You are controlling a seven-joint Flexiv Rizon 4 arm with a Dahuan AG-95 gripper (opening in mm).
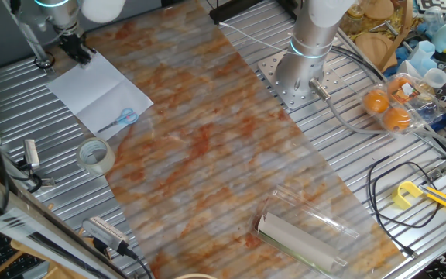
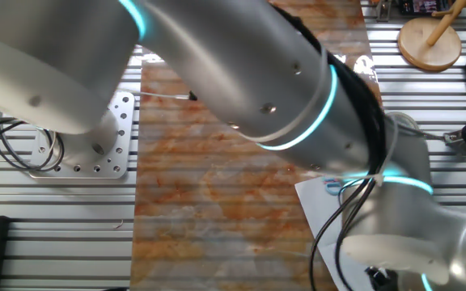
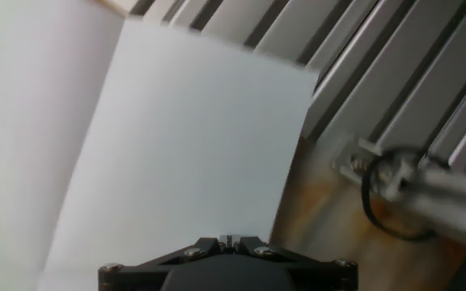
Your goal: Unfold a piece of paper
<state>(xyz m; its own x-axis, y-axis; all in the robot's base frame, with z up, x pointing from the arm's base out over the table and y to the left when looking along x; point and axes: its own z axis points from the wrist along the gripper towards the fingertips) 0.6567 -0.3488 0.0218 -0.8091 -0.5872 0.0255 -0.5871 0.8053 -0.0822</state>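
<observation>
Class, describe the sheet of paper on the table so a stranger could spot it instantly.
Find the marbled orange mat running across the metal table. At its far corner, under the gripper, lies the piece of paper. It is flat, white and creased, with a small pair of blue-handled scissors near one edge, unlike the tape roll beside it.

a thin plain white rectangular sheet of paper (image 3: 192,153) fills most of the frame, blurred. beside its right edge run grey ribbed metal slats (image 3: 395,73). just below those, a black cable loop (image 3: 387,202) sits on rust-mottled surface (image 3: 322,226).
</observation>
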